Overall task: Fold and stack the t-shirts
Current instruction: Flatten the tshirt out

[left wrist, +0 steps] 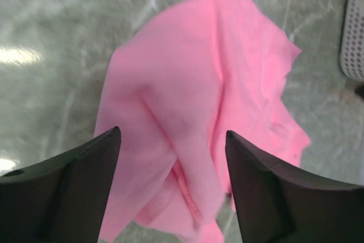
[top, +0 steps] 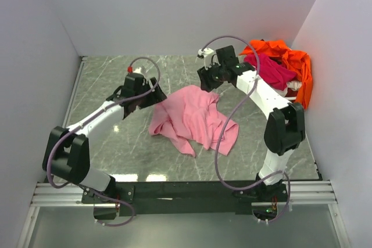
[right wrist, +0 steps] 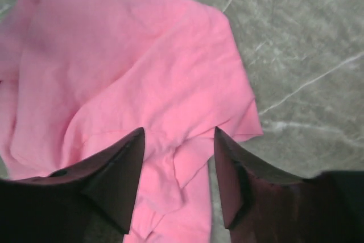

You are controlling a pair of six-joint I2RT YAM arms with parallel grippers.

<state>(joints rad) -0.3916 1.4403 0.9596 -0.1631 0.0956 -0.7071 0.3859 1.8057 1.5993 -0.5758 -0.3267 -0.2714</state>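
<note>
- Tabletop [top: 104, 76]: grey marble. One shirt sits on the open middle as the work area, and the rest are parked at the far right.
- Pink t-shirt [top: 195, 119]: crumpled at the tabletop centre, between the two arms and apart from the pile. My read is that it's the one singled out to be flattened first.
  - Its long axis runs roughly diagonally in the top view, from far-left to near-right, with a tail trailing toward the right arm's base.
  - It is bunched with overlapping folds. I can't tell where the collar or sleeves point.
- Orange t-shirt [top: 293, 65] and magenta t-shirt [top: 270, 69]: heaped in the far-right corner, magenta on top of orange. They are waiting, with neither claw on them.
- Basket [left wrist: 354, 32]: only a white perforated edge shows in the left wrist view, off to the side of the pink shirt.
- Left claw [left wrist: 172, 133]: jaws spread wide, gripping nothing. It hangs over the pink shirt's left edge, so it looks staged to pick a corner.
- Right claw [right wrist: 179, 132]: about half open and empty, above the far-right edge of the pink cloth. Likely the matching grab point for spreading.
</note>
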